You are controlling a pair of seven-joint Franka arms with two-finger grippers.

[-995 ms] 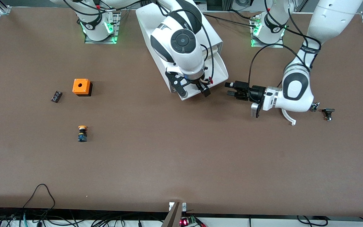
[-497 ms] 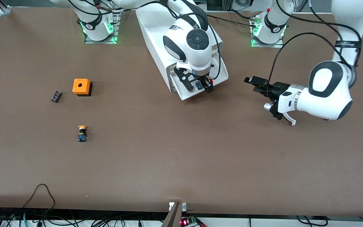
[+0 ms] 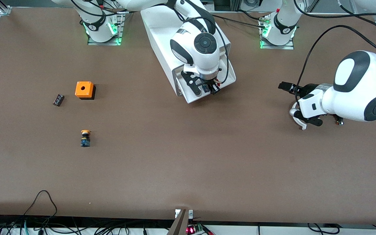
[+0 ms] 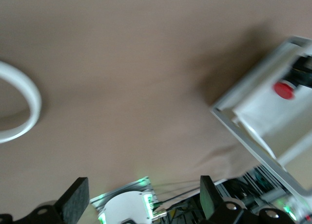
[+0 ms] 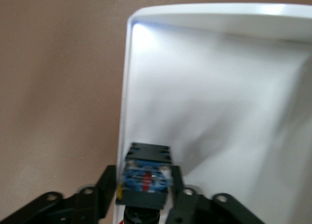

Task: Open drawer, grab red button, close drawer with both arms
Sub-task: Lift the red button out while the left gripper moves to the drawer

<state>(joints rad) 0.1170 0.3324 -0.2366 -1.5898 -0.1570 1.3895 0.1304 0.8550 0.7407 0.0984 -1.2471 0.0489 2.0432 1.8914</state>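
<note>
The white cabinet (image 3: pixel 162 26) stands at the table's middle between the two arm bases, its drawer (image 3: pixel 188 96) pulled open. My right gripper (image 3: pixel 207 88) reaches down into the drawer and is shut on the button (image 3: pixel 205 87). In the right wrist view the button's black-and-blue body (image 5: pixel 146 177) sits pinched between the fingers of the right gripper (image 5: pixel 146 190), over the drawer's white floor (image 5: pixel 219 87). The left wrist view catches the button's red cap (image 4: pixel 284 89) inside the drawer. My left gripper (image 3: pixel 282 86) hangs open over bare table toward the left arm's end, nothing between its fingers (image 4: pixel 75 207).
An orange box with a hole (image 3: pixel 84 89), a small black part (image 3: pixel 58 100) and a yellow-orange-capped button (image 3: pixel 85 138) lie toward the right arm's end. A white curved piece (image 3: pixel 300 125) and a small dark item (image 3: pixel 339 122) lie under the left arm.
The right gripper came down into the drawer and shut on the button. The left arm drew away from the drawer toward its own end of the table, still open.
</note>
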